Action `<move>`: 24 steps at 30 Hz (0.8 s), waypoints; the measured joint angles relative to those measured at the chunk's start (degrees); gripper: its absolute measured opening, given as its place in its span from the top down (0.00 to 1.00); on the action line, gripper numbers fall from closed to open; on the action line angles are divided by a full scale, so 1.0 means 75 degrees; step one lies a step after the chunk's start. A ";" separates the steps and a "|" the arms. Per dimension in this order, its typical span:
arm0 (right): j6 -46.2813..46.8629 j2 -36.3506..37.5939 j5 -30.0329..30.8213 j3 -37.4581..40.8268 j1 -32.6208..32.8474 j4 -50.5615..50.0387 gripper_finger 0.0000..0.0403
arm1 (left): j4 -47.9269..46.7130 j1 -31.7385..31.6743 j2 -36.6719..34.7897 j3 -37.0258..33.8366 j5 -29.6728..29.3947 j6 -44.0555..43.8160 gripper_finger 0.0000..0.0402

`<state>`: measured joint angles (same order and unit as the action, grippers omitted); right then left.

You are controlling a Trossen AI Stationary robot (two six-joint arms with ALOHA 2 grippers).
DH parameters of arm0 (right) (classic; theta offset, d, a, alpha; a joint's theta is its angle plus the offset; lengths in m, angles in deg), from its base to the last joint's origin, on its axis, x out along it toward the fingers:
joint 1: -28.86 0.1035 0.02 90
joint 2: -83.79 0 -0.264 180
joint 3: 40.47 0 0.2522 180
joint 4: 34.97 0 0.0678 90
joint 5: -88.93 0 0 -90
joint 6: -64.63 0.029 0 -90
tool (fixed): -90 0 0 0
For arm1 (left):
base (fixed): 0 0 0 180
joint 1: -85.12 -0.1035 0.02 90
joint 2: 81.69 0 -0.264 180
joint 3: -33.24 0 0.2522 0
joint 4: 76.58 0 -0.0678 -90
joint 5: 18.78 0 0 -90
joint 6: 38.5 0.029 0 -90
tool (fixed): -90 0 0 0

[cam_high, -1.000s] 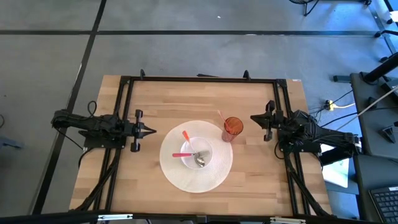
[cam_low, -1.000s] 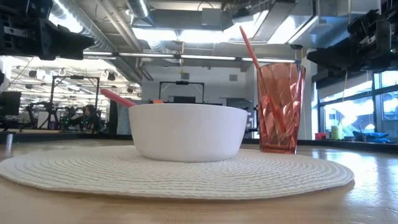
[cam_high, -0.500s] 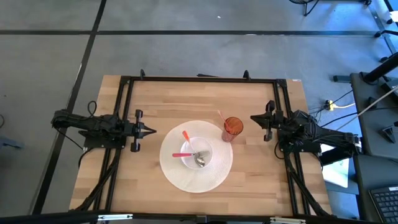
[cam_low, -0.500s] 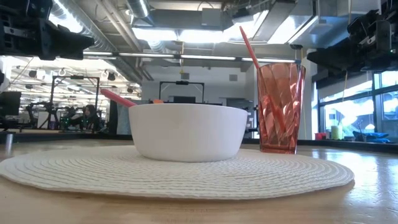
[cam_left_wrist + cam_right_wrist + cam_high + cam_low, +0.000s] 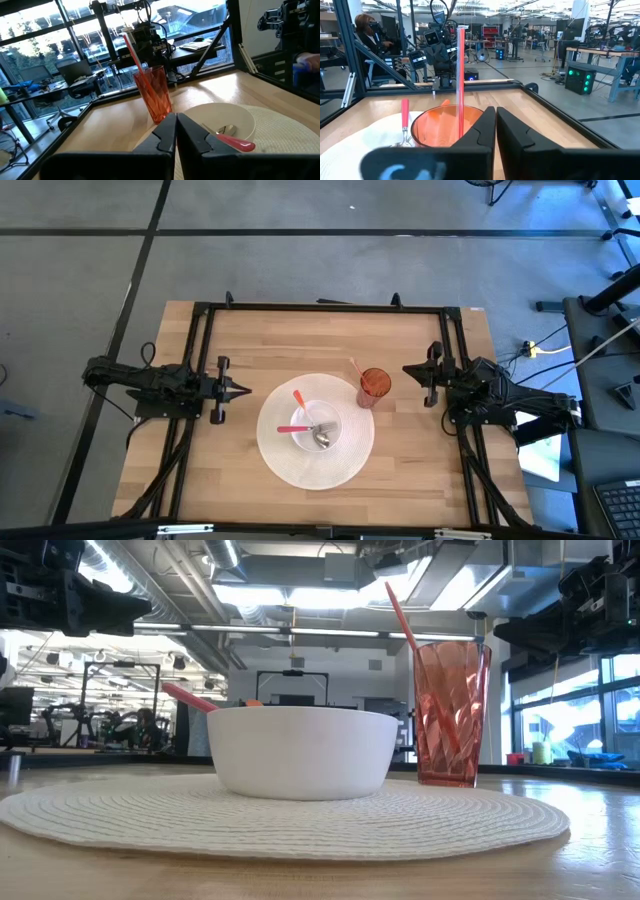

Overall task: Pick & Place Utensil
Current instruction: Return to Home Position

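Note:
A white bowl [image 5: 316,425] sits on a round white woven placemat [image 5: 285,465] in the middle of the table. Two utensils with one red-pink and one orange handle and a metal spoon head [image 5: 322,439] lie in the bowl. A red translucent cup [image 5: 374,385] stands on the mat's far right edge, a pink straw [image 5: 354,366] leaning in it. My left gripper [image 5: 246,390] hovers shut left of the mat. My right gripper [image 5: 405,369] hovers shut right of the cup. The left wrist view shows the cup [image 5: 154,95] and bowl [image 5: 225,120]; the low view shows the bowl [image 5: 300,750] and cup [image 5: 450,715].
A black metal frame [image 5: 320,307] runs around the far and side edges of the wooden table. Bare wood lies between each gripper and the mat and along the far side. A person [image 5: 367,30] sits beyond the table in the right wrist view.

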<state>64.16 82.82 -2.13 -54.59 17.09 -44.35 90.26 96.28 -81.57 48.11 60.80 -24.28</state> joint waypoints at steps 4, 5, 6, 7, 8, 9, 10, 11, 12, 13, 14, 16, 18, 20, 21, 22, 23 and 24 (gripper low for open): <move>0.0000 0.0000 0.0000 0.0000 0.0003 0.0000 0.96 | -0.0001 0.0000 0.0000 0.0000 0.0000 0.0000 0.99; 0.0000 0.0000 0.0000 0.0000 0.0003 0.0000 0.96 | 0.0002 0.0000 0.0000 0.0000 0.0000 0.0000 0.99; 0.0000 0.0000 0.0000 0.0000 0.0002 0.0000 0.96 | 0.0002 0.0000 0.0001 0.0000 0.0000 0.0000 0.99; 0.0000 0.0000 0.0000 0.0000 0.0003 0.0000 0.96 | 0.0002 0.0000 0.0001 0.0000 0.0000 0.0000 0.99; 0.0000 0.0000 0.0000 0.0000 0.0003 0.0000 0.96 | 0.0002 0.0000 0.0001 0.0000 0.0000 0.0000 0.99; 0.0000 0.0000 0.0000 0.0000 0.0003 0.0000 0.96 | 0.0002 0.0000 0.0001 0.0000 0.0000 0.0000 0.99; 0.0000 0.0000 0.0000 0.0000 0.0000 0.0000 0.96 | 0.0001 -0.0001 0.0001 0.0000 0.0000 0.0000 0.98; 0.0000 0.0000 0.0000 0.0000 0.0003 0.0000 0.96 | 0.0001 0.0000 0.0001 0.0000 0.0000 0.0000 0.98; 0.0000 0.0000 0.0000 0.0000 0.0003 0.0000 0.96 | 0.0001 0.0000 0.0003 0.0000 0.0000 0.0000 0.98; 0.0000 0.0000 0.0000 0.0000 0.0003 0.0000 0.96 | 0.0002 0.0000 0.0001 0.0000 0.0000 0.0000 0.98; 0.0000 0.0000 0.0000 0.0000 0.0003 0.0000 0.96 | 0.0002 0.0000 0.0002 0.0000 0.0000 0.0000 0.98; 0.0000 0.0000 0.0000 0.0000 0.0002 0.0000 0.96 | 0.0002 0.0000 0.0003 0.0000 0.0000 0.0000 0.98; 0.0000 0.0000 0.0000 0.0000 0.0003 0.0000 0.96 | 0.0002 0.0000 0.0003 0.0000 0.0000 0.0000 0.99; 0.0000 0.0000 0.0000 0.0000 0.0000 0.0000 0.96 | 0.0000 0.0000 0.0003 0.0000 0.0000 0.0000 0.99; 0.0000 0.0000 0.0000 0.0000 0.0001 0.0000 0.96 | 0.0002 0.0000 0.0003 0.0000 0.0000 0.0000 0.99; 0.0000 0.0000 0.0000 0.0000 0.0001 0.0000 0.96 | 0.0002 0.0000 0.0003 0.0000 0.0000 0.0000 0.99; 0.0000 0.0000 0.0000 0.0000 0.0001 0.0000 0.96 | 0.0002 0.0000 0.0000 0.0000 0.0000 0.0000 0.99; 0.0000 0.0000 0.0000 0.0000 0.0001 0.0000 0.96 | 0.0002 0.0000 0.0003 0.0000 0.0000 0.0000 0.99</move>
<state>64.16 82.82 -2.13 -54.59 17.10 -44.35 90.28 96.28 -81.55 48.11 60.80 -24.28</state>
